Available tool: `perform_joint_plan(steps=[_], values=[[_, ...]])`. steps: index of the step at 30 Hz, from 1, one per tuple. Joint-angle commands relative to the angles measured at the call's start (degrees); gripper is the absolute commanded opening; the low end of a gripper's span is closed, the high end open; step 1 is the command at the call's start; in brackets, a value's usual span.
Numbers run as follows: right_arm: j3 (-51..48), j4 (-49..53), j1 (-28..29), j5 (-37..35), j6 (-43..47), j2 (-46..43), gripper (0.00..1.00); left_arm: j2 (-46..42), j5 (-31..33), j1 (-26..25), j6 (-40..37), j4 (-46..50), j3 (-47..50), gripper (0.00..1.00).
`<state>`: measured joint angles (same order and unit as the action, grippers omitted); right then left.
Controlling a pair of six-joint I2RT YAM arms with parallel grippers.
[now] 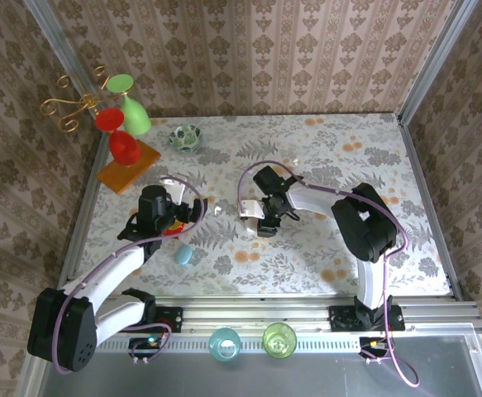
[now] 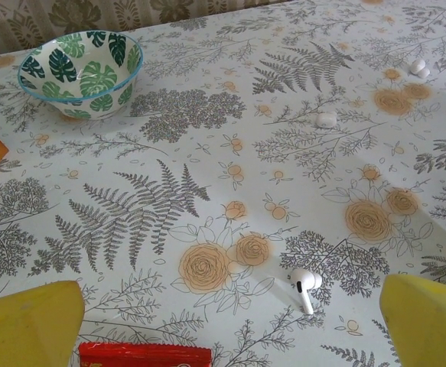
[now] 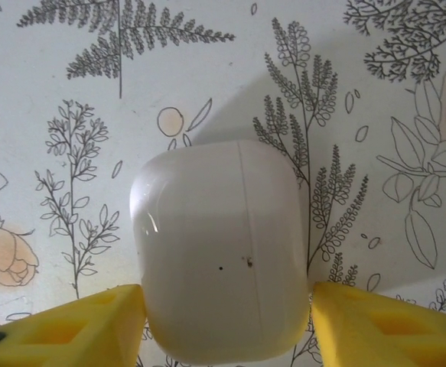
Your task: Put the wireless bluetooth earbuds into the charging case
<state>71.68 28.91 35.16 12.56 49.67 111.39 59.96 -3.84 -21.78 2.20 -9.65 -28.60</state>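
Right wrist view showed the right tool closing around the white charging case, probably to steady it on the table; the left tool gaped wide, an earbud just ahead, toward its right finger.

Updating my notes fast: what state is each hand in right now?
Left hand: open, holding nothing.
Right hand: closing around the white charging case.

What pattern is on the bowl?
The bowl has green leaves on white, blue rim; left wrist view.
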Motion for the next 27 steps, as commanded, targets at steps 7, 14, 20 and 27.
perform_joint_plan(steps=[7, 14, 20, 27], values=[[-0.1, 2.4, 0.1, 0.1, 0.1, -0.3, 0.45, 0.1, -0.9, -0.3, 1.0, -0.6, -0.2, 1.00], [-2.7, -2.4, -0.6, 2.6, -1.7, -4.6, 0.44, -0.7, -4.9, -0.2, 3.8, 3.6, -1.0, 1.00], [-6.6, -9.5, -0.7, -1.5, -2.9, -9.7, 0.41, -0.2, -11.2, -0.4, 16.9, 6.6, -2.5, 1.00], [-10.3, -15.7, -0.6, -2.6, -4.7, -18.2, 0.40, 3.0, -25.1, -1.1, 36.8, 2.8, -3.7, 0.98]])
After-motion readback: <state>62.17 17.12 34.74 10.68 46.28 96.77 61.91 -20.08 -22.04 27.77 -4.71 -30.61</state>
